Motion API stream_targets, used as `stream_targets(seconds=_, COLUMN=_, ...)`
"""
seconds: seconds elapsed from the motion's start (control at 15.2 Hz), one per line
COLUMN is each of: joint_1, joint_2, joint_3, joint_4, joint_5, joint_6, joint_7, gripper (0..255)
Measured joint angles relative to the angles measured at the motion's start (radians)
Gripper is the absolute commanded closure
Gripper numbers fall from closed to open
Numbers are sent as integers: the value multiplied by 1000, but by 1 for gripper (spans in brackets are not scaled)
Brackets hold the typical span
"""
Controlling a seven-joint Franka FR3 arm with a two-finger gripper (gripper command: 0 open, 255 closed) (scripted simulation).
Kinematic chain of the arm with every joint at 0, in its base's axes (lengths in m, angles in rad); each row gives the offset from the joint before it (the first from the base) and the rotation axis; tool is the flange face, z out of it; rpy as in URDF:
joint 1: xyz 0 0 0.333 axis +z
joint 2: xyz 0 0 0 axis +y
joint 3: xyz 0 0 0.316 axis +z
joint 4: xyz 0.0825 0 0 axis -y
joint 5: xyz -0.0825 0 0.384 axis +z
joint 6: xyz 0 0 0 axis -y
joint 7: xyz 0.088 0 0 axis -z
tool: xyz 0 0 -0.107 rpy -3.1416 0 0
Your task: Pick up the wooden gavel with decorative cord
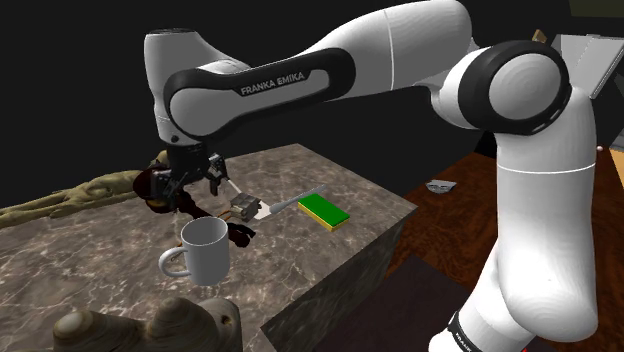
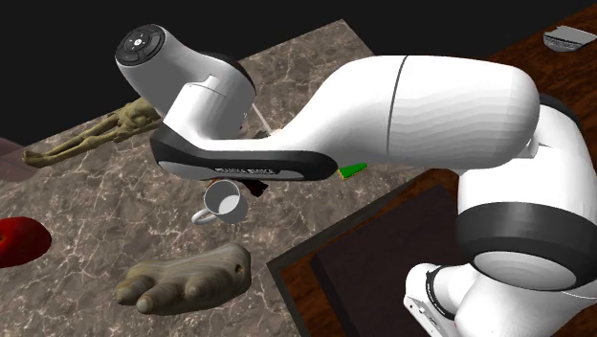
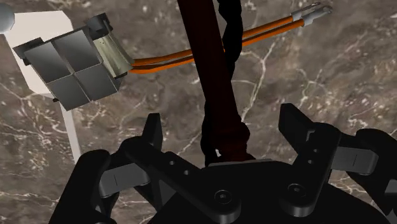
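Straddling the shaft of the gavel (image 3: 207, 63), the gripper (image 3: 222, 116) keeps its black fingers (image 3: 153, 130) wide apart. Bare counter (image 3: 331, 70) shows on both sides of the shaft, so nothing is clasped. The gavel is dark red-brown, glossy and turned, with a swelling near the hand, and a dark twisted cord (image 3: 230, 38) runs alongside it. It lies flat on the counter directly under the gripper. The counter is a polished brown stone block, veined in white, with square edges. Just beyond the fingers sits a small block (image 3: 70, 70) of four grey metal squares. Two orange wires (image 3: 178, 58) lead from it, pass behind the shaft in the wrist view and end in metal tips. In the shoulder view a white mug (image 1: 205, 250) stands upright just beside the gavel. It is smooth and cylindrical, its loop handle points to that view's left, and its inside shows plain white. Farther toward that view's right, near the counter's edge, lies a flat green rectangular pad (image 1: 322, 208) with a yellow rim. A lumpy, stone-coloured hand carving (image 2: 187, 280) rests at the counter's near edge in the second exterior view. A long, knobbly olive figure (image 1: 70, 195) lies along the far side. A rounded red lump (image 2: 19, 239) sits at the second exterior view's left edge. Well apart from all this, on a dark wood surface (image 2: 450, 182), stands a pale bowl (image 2: 567, 38). Its contents cannot be made out.
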State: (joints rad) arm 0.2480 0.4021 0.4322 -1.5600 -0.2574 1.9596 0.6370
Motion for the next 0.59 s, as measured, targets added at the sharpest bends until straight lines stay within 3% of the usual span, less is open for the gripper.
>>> stream_targets(seconds=0.4, joint_1=4, joint_2=23, joint_3=-6, joint_4=-48, joint_5=-17, joint_6=68, joint_7=18, gripper=0)
stream_targets(seconds=0.46, joint_1=5, joint_2=27, joint_3=-7, joint_4=-48, joint_5=-18, joint_6=72, joint_7=19, gripper=255)
stream_targets(seconds=0.59, joint_1=5, joint_2=29, joint_3=-7, joint_4=-49, joint_5=-20, joint_6=76, joint_7=20, gripper=255)
